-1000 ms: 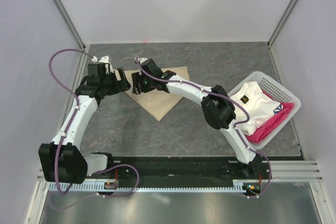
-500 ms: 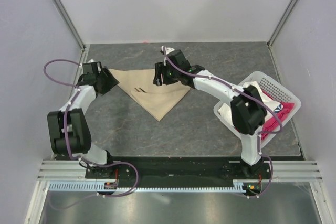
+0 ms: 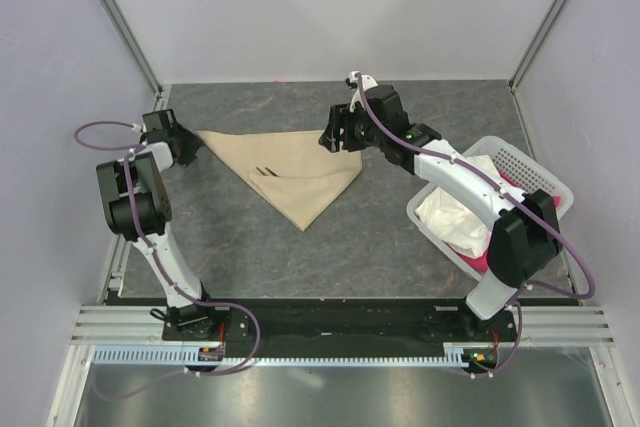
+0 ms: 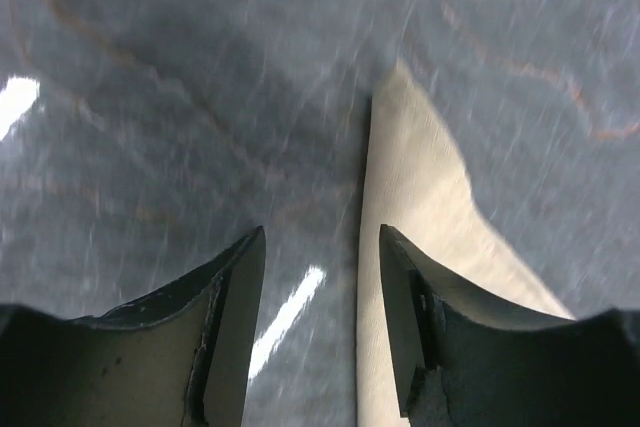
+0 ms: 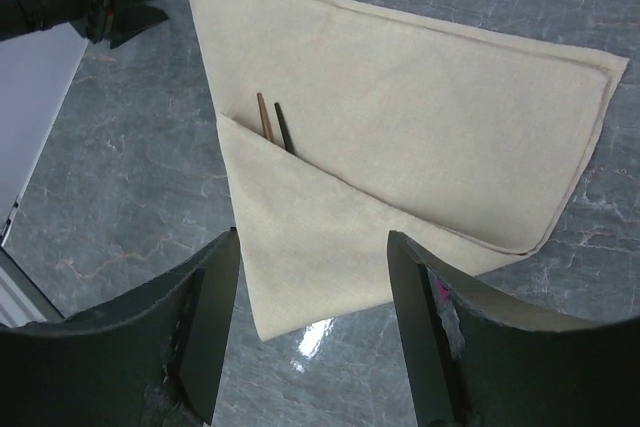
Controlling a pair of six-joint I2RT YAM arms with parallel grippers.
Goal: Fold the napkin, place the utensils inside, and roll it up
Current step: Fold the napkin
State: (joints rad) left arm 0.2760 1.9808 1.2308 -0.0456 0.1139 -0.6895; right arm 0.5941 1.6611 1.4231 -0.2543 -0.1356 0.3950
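The beige napkin (image 3: 300,175) lies flat on the table, folded into a triangle with its tip toward me. Two thin utensils (image 5: 272,125), one brown and one dark, poke out from under its folded flap and also show as the utensils (image 3: 265,171) in the top view. My left gripper (image 3: 188,147) is at the napkin's left corner. It is open, and the napkin (image 4: 415,217) edge runs between its jaws, close to the right finger (image 4: 405,317). My right gripper (image 3: 335,137) hovers open over the right corner, with the napkin (image 5: 400,97) beneath it and nothing held.
A white basket (image 3: 545,182) stands at the right with a white cloth (image 3: 450,212) and a pink-red cloth (image 3: 490,257) in it. Side walls rise along the left and right edges of the grey table (image 3: 400,237). My left gripper (image 5: 135,2) shows at the top left of the right wrist view.
Both grippers have moved apart from the napkin's middle, the left to its left corner, the right to its right corner. The left jaws have narrowed. The napkin now lies uncovered.
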